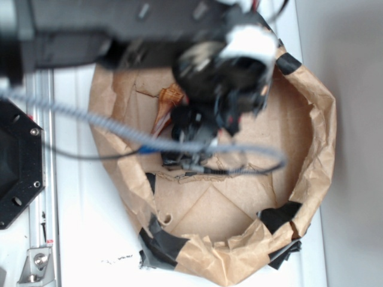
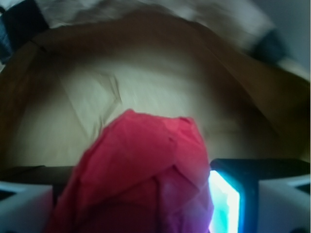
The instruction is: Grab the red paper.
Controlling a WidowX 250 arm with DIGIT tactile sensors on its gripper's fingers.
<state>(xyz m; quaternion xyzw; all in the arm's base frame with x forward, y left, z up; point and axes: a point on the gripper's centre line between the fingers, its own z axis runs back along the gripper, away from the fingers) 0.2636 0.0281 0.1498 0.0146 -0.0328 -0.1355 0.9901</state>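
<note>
The red paper [image 2: 146, 165], a crumpled bright red wad, fills the gap between my gripper's [image 2: 141, 199] two fingers in the wrist view. Its right side presses against the glowing pad of the right finger [image 2: 226, 204], and its left side covers the left finger [image 2: 24, 206]. The gripper is shut on the wad. In the exterior view the gripper [image 1: 232, 116] is blurred and hangs over the brown paper basin [image 1: 311, 149]. Only a small red sliver of the red paper [image 1: 232, 125] shows under it.
The basin is a crumpled brown paper ring patched with black tape [image 1: 278, 215], with a cardboard floor [image 1: 221, 203]. A tan and orange seashell [image 1: 169, 98] and a black block [image 1: 182, 128] lie inside it at the left. A grey cable [image 1: 119, 128] crosses the basin.
</note>
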